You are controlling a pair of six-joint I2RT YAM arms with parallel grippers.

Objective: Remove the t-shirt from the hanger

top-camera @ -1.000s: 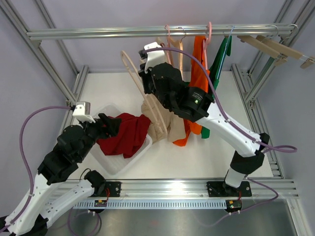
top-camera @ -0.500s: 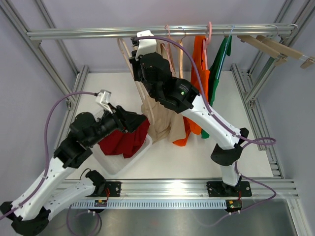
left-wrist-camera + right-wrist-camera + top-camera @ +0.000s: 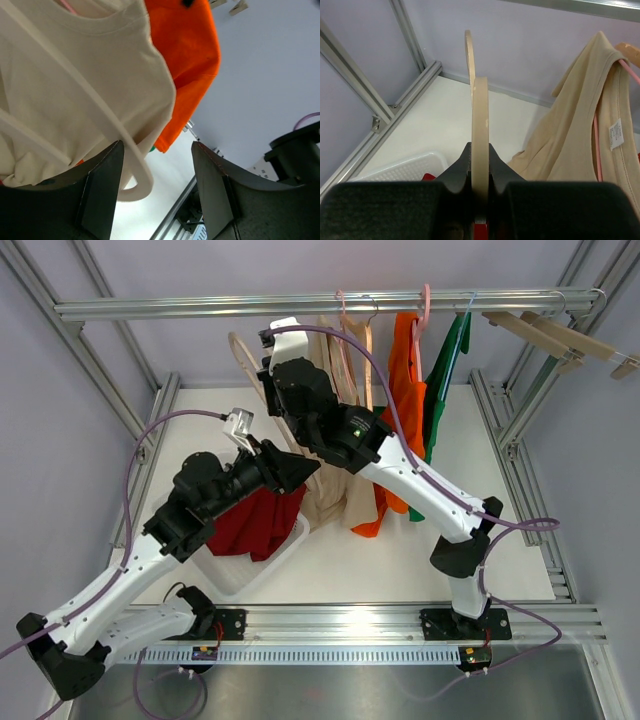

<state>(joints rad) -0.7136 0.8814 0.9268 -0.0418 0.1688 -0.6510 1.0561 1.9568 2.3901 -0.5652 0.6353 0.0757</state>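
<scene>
A beige t-shirt (image 3: 335,485) hangs from the rod in the middle, next to an orange shirt (image 3: 403,390). My right gripper (image 3: 272,380) is shut on a beige hanger (image 3: 243,358) and holds it up to the left of the shirt. In the right wrist view the hanger (image 3: 480,100) stands edge-on between the fingers of my right gripper (image 3: 480,155), with the t-shirt (image 3: 575,135) to its right. My left gripper (image 3: 303,472) is open at the shirt's left edge. In the left wrist view my left gripper (image 3: 157,185) is empty; the t-shirt (image 3: 75,80) and a hanger loop (image 3: 131,170) fill the view by the left finger.
A white basket (image 3: 232,578) at the left front holds a red garment (image 3: 250,525). A green garment (image 3: 447,355) and a pink hanger (image 3: 424,302) hang on the rod (image 3: 200,306). Bare wooden hangers (image 3: 560,335) hang at the far right.
My left gripper has risen from the basket and moved right to the beige shirt. My right gripper has moved the hanger slightly left.
</scene>
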